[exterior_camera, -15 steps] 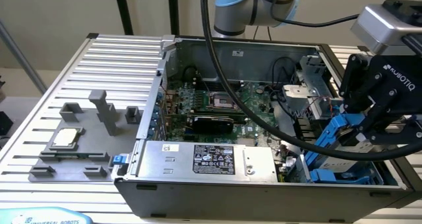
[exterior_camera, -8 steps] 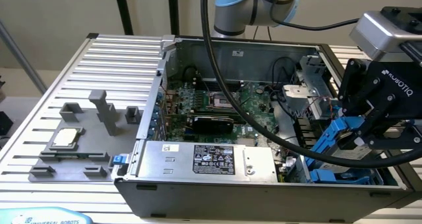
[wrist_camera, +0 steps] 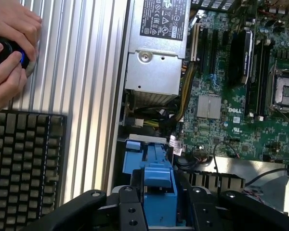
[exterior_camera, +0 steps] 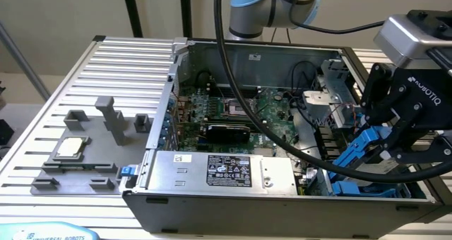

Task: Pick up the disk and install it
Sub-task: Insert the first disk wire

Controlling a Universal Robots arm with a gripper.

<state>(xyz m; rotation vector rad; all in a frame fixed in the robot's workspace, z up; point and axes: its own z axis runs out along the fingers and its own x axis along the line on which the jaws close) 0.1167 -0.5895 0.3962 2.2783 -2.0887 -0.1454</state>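
Note:
The disk (exterior_camera: 359,154) shows mostly as its bright blue carrier, standing on edge in the drive bay at the exterior view's right end of the open computer case (exterior_camera: 282,208). My gripper (exterior_camera: 378,150) is directly over it, straddling the carrier. In the wrist view the blue carrier (wrist_camera: 156,180) rises between the two black arms of the gripper (wrist_camera: 161,211), above more blue bay plastic (wrist_camera: 144,147). The disk's metal face is mostly hidden.
A grey power supply (exterior_camera: 219,168) lies beside the bay and the green motherboard (exterior_camera: 233,113) behind it. A thick black cable (exterior_camera: 282,139) crosses the case. A small silver chip (exterior_camera: 71,146) rests on a grey fixture. A person's hands (wrist_camera: 9,43) and a keyboard (wrist_camera: 24,163) are nearby.

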